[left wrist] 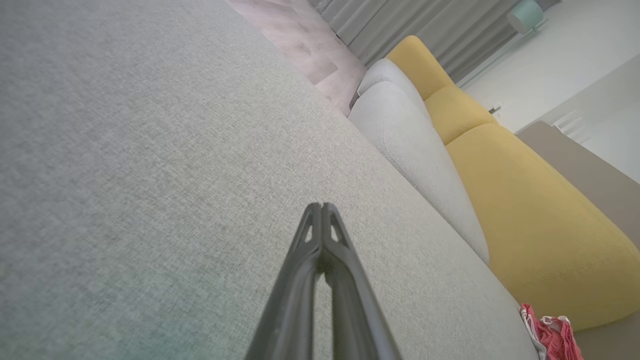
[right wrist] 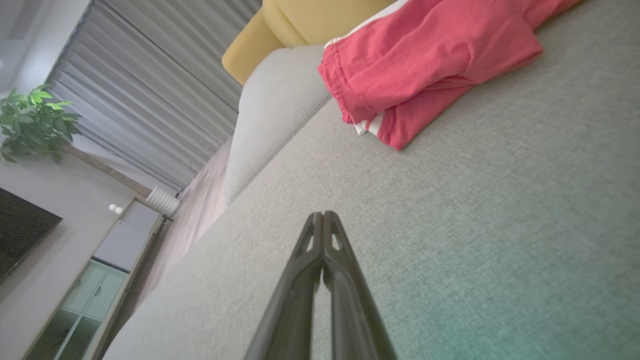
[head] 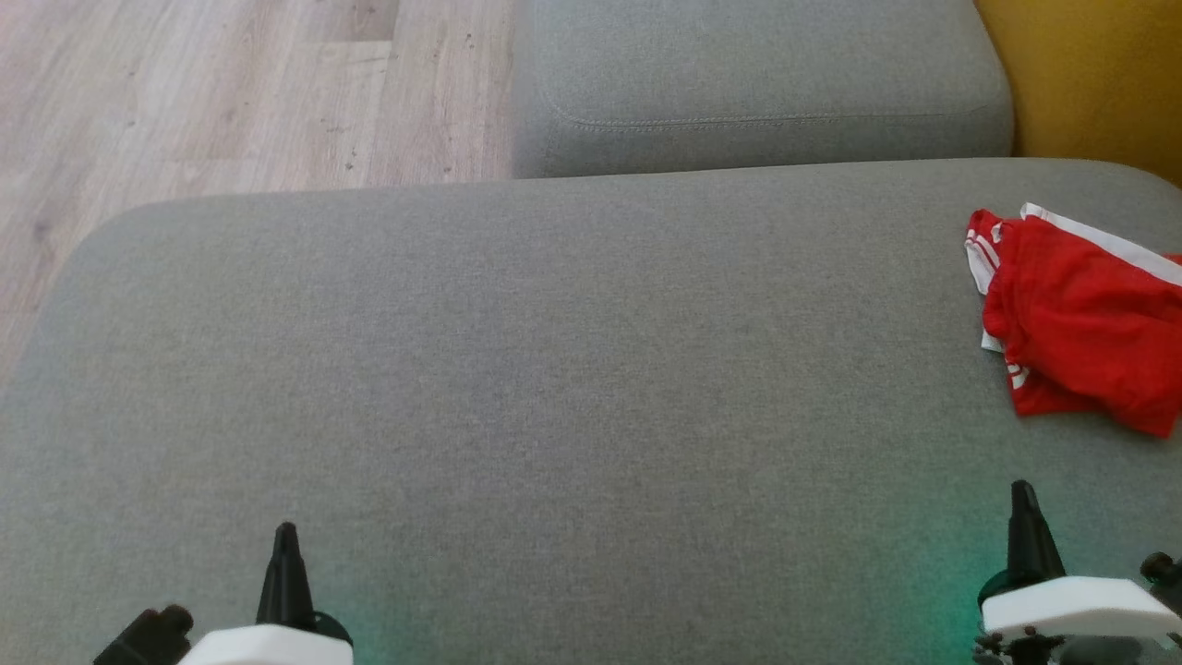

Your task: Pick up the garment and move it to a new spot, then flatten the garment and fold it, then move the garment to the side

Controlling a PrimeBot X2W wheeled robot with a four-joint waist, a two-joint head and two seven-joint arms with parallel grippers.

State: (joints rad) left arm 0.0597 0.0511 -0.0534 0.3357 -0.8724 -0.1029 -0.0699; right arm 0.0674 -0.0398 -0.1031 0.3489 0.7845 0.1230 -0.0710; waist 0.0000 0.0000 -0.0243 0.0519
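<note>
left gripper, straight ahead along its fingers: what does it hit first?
Left gripper looks aimed at bare grey sofa cushion; nothing else in line. Red shorts sit well off to the side. Depth unclear.

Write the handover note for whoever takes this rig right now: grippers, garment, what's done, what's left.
Left gripper: shut, empty, above the grey cushion at the near left.
Right gripper: shut, empty, at the near right, short of the garment.
Red garment: lies folded on the cushion's right side, partly cut off by the head view's edge; neither gripper touches it.
Done: the garment is folded and set to the side.
Left: probably nothing.
</note>
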